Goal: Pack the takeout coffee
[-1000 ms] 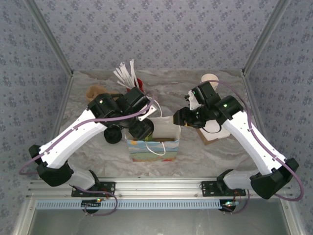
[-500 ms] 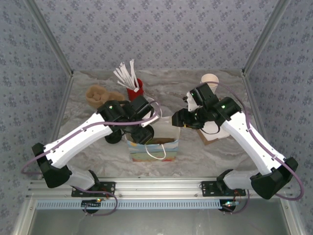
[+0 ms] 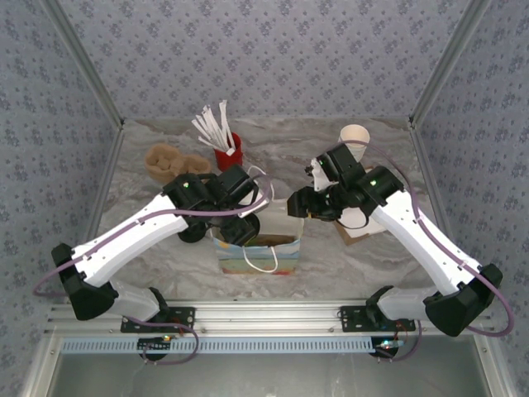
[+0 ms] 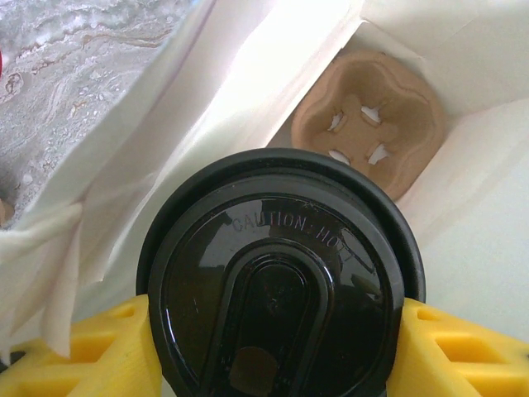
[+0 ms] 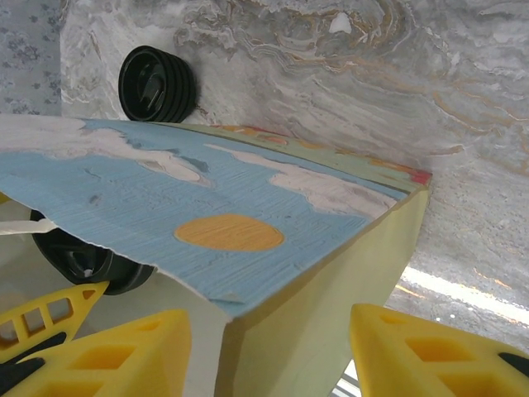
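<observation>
The takeout coffee (image 4: 281, 281) shows its round black lid in the left wrist view; its green body is hidden beneath. My left gripper (image 4: 277, 331) is shut on it, a yellow finger pressed against each side of the lid. The cup hangs in the open mouth of the gift bag (image 3: 258, 251), above a brown pulp cup carrier (image 4: 372, 120) lying at the bag's bottom. My right gripper (image 5: 269, 339) is open and straddles the bag's upper right corner (image 5: 248, 248), one finger inside and one outside. The coffee's lid (image 5: 83, 256) also peeks from behind the bag wall there.
A low black round piece (image 5: 157, 83) lies on the table left of the bag. A red cup of white sticks (image 3: 226, 149) and a brown lump (image 3: 165, 160) stand behind. White paper cups (image 3: 354, 135) and a flat brown piece (image 3: 357, 234) sit at the right.
My left gripper has carried the coffee down into the bag's mouth. The right gripper has shifted slightly left at the bag's corner.
</observation>
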{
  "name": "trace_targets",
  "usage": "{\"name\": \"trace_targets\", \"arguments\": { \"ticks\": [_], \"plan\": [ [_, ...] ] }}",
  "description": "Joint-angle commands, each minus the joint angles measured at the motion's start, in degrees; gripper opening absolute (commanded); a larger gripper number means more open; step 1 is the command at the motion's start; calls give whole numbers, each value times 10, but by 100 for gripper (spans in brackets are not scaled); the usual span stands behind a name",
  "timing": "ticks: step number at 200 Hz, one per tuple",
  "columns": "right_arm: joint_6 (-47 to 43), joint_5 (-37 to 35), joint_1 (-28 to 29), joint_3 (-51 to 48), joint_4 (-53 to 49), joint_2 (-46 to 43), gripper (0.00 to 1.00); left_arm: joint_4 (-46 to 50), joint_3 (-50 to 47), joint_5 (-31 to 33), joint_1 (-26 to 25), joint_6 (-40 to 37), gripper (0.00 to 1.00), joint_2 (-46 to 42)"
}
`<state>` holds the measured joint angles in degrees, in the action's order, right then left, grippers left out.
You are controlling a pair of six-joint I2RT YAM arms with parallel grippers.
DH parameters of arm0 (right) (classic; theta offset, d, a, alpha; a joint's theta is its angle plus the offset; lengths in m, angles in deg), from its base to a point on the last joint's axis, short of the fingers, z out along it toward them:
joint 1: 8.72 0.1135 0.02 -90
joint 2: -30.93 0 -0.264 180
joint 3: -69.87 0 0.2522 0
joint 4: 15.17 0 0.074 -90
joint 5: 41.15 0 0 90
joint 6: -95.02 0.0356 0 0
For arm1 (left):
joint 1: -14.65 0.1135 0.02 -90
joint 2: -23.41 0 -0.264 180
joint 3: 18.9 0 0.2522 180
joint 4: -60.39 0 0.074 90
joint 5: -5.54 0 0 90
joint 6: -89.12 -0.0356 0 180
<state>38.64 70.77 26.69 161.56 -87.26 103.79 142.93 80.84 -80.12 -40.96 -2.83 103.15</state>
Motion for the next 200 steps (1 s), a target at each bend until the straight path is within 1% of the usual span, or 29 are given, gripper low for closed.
{"name": "trace_targets", "arguments": {
  "ticks": [1,56,122,200],
  "plan": [
    [5,1,5,-6,6,-8,56,14,-2,8,1,-15,60,7],
    [4,-1,10,-14,10,-10,56,35,2,14,2,-26,60,25],
    [4,-3,11,-17,13,-15,56,27,-16,12,1,-26,60,35],
    [3,-7,17,-22,13,-20,56,-17,-62,2,1,-12,60,24]
  ]
}}
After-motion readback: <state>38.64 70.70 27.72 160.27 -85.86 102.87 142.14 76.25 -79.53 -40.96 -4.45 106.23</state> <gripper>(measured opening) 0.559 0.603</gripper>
